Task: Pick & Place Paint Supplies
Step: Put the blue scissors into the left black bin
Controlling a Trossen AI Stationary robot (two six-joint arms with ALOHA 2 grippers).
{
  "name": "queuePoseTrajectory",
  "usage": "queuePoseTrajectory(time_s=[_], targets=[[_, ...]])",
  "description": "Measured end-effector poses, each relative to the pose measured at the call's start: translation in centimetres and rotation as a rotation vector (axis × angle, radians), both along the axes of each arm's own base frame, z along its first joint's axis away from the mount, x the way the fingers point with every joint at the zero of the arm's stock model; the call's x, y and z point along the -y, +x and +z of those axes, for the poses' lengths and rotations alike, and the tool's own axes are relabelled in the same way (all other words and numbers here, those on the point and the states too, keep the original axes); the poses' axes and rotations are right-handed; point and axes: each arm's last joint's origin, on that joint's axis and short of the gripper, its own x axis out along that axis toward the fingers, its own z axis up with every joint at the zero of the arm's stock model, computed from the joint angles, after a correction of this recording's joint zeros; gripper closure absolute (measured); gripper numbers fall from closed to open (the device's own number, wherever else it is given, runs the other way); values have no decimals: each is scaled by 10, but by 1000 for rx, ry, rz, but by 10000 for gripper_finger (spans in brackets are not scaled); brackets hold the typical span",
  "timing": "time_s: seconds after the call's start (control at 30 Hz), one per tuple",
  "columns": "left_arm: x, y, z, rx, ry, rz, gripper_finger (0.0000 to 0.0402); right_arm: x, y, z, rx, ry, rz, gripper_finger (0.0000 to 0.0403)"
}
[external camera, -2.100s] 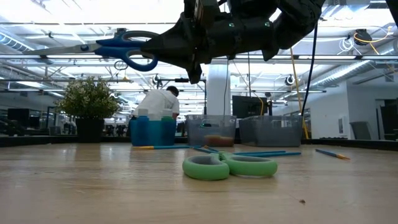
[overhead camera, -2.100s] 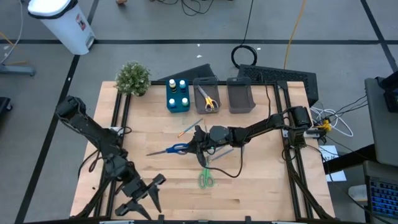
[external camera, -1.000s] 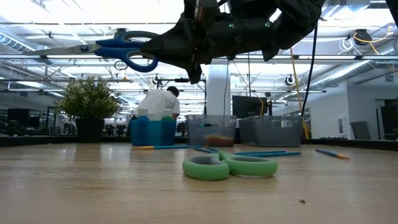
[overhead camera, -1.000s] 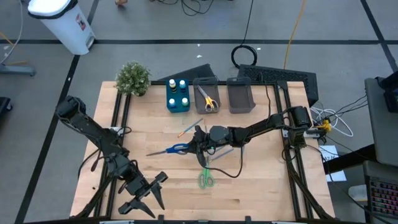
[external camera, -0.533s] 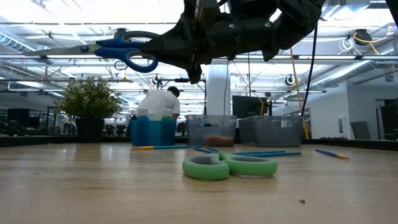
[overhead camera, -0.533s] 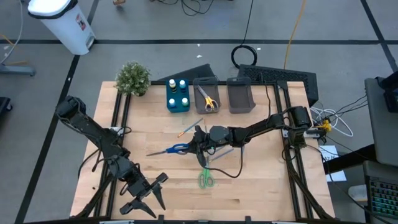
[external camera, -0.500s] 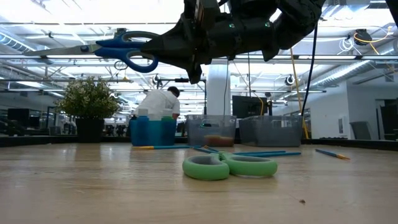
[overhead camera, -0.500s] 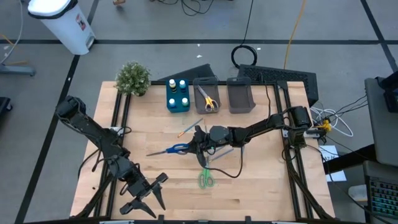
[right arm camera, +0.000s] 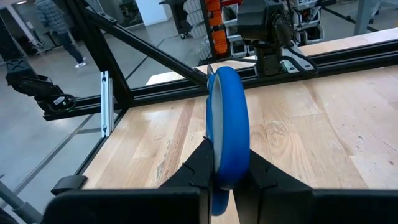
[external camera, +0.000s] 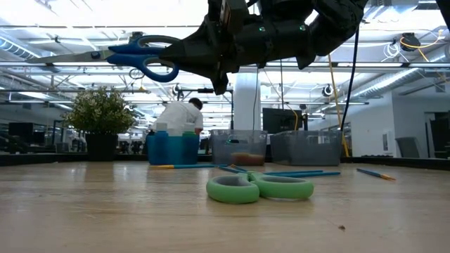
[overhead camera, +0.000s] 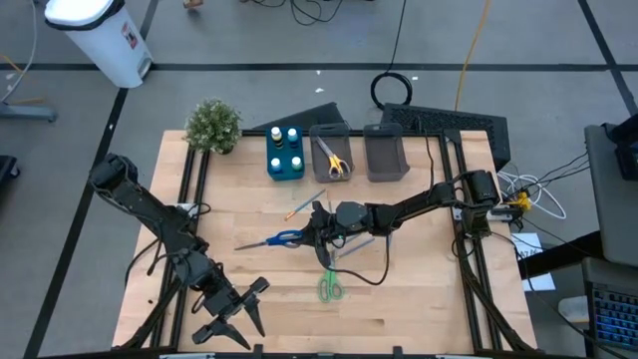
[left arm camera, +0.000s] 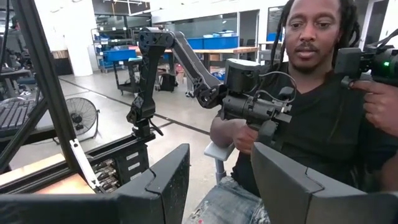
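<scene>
Light wooden table [overhead camera: 419,299] is carrying everything. Potted plant [overhead camera: 213,126] is standing at the far left corner. Along the far edge, a blue bin [overhead camera: 285,155] and two grey bins [overhead camera: 331,154] [overhead camera: 386,154] are sitting side by side. Green scissors [overhead camera: 330,288] are lying flat toward the near edge, around mid-table. Thin brushes [overhead camera: 305,203] are lying near the table's middle.

Left pincer [overhead camera: 237,321], at bench's [overhead camera: 419,299] 7 o'clock edge: shifted slightly toward 3 o'clock and away from bench edge early in the span, arm drawn in a little; no shift visible in the last half-second. No other change visible.
</scene>
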Motion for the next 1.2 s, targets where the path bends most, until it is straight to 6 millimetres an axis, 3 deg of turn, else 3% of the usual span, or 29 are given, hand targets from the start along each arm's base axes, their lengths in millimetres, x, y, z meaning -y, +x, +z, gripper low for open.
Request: queuePoseTrajectory(time_s=[1.0,1.1,1.2], targets=[[0,0,1,-27,-39,-4,220,0,0,0,0,0,0,384],[-1,-1,4,-130,-143,-72,220,0,0,0,0,0,0,384],[-3,-7,6,-210,-133,-253,220,0,0,0,0,0,0,384]])
